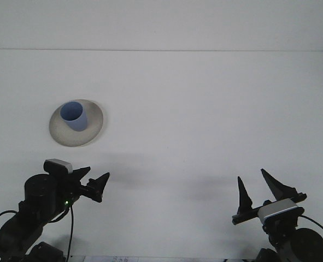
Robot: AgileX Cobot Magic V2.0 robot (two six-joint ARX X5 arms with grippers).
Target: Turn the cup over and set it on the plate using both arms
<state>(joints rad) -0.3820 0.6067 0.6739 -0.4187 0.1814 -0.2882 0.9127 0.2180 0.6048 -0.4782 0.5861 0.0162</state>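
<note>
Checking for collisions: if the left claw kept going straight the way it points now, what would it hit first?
The left claw points right across bare table; its way looks free, though depth is unclear.

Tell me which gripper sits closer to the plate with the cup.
The left gripper. It sits just below the plate holding the blue cup, while the right gripper is far across the table.

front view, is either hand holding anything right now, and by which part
Nothing is held. The left hand and right hand are both open and empty; the blue cup stands free on the plate.
</note>
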